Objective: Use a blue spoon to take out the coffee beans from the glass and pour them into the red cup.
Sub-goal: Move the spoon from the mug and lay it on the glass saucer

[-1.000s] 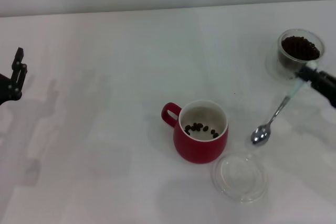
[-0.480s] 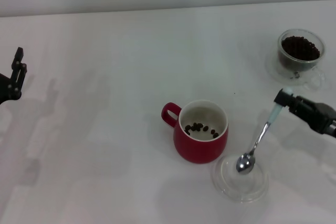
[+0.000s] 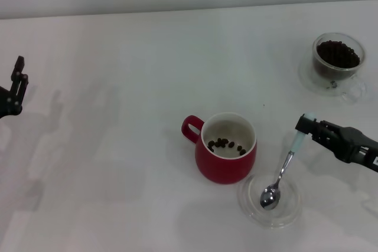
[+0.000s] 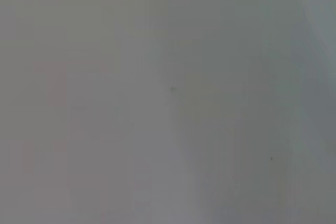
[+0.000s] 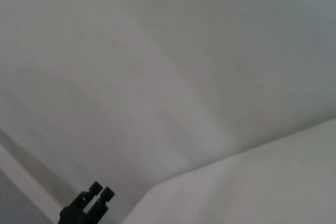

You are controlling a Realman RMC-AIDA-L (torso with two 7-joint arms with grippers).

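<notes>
The red cup (image 3: 226, 163) stands at the middle front of the white table, with a few coffee beans (image 3: 224, 144) inside. The glass (image 3: 338, 60) stands at the far right, filled with dark beans. My right gripper (image 3: 307, 125) is shut on the pale handle end of the blue spoon (image 3: 287, 163). The spoon slants down, and its empty metal bowl is in or just over the flat clear dish (image 3: 289, 210); I cannot tell if it touches. My left gripper (image 3: 15, 90) is parked at the far left edge.
The flat clear round dish sits just right of and in front of the red cup, close to its side. The left wrist view shows only blank white surface. The right wrist view shows white surface and a small dark gripper part (image 5: 86, 208) far off.
My right gripper has carried the spoon from beside the glass toward the front and left. The spoon bowl has gone from the bare table to the clear dish.
</notes>
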